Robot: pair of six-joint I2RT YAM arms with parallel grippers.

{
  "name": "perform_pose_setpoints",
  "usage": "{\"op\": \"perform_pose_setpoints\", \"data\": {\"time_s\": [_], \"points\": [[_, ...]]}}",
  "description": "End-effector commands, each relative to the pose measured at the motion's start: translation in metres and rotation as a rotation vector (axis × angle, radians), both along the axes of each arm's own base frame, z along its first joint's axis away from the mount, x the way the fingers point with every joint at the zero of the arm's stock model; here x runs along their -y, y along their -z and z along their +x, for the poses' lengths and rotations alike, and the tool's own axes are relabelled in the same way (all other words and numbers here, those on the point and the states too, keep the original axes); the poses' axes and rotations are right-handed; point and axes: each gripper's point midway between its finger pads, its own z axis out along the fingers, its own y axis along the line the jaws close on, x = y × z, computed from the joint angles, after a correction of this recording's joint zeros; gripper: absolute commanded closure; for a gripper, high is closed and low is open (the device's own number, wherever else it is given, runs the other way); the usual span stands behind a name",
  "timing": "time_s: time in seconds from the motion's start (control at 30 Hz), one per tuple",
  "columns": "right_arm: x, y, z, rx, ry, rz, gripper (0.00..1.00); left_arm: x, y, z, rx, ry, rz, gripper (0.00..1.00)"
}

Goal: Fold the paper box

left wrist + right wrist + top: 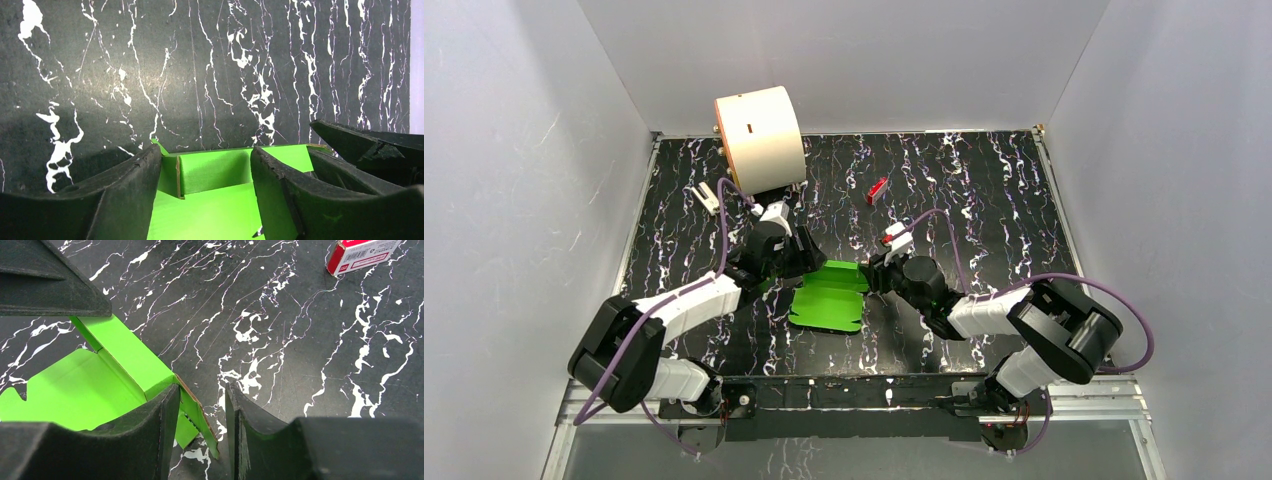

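Black fingers of my right gripper stand half apart around a raised side flap of the paper box, not pinching it. My left gripper gapes wider at the opposite wall, holding nothing, probably to steady the green sheet lying mid-frame in the overhead view.

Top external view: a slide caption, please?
Left gripper and right gripper flank the green paper box on a marbled table.

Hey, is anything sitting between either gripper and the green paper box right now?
Nothing visible. The left gripper and the right gripper are at opposite sides of the paper box, fingers straddling its raised flaps. The red block and cream cylinder lie farther back.
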Motion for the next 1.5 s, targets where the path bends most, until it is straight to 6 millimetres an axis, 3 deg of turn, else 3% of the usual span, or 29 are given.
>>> {"op": "perform_pose_setpoints", "data": {"time_s": [0.0,0.3,0.6,0.8,1.07,1.47], "points": [[-0.003,-0.018,0.007,0.06,0.017,0.051,0.54,-0.005,-0.02,0.0,0.04,-0.021,0.003,0.33],[0.001,-0.022,-0.002,0.062,-0.013,0.036,0.54,-0.018,-0.054,-0.007,0.121,-0.063,0.025,0.19],[0.012,-0.018,-0.012,0.068,-0.029,0.009,0.53,0.011,-0.081,-0.041,0.232,0.028,0.111,0.19],[0.011,-0.012,-0.017,0.088,-0.069,-0.009,0.53,0.031,-0.066,-0.075,0.232,0.133,0.163,0.19],[0.004,-0.012,-0.012,0.148,-0.101,-0.023,0.55,0.055,-0.044,-0.094,0.258,0.227,0.205,0.2],[0.002,-0.018,-0.024,0.111,-0.152,-0.019,0.91,0.067,-0.016,-0.076,0.304,0.231,0.295,0.21]]}}
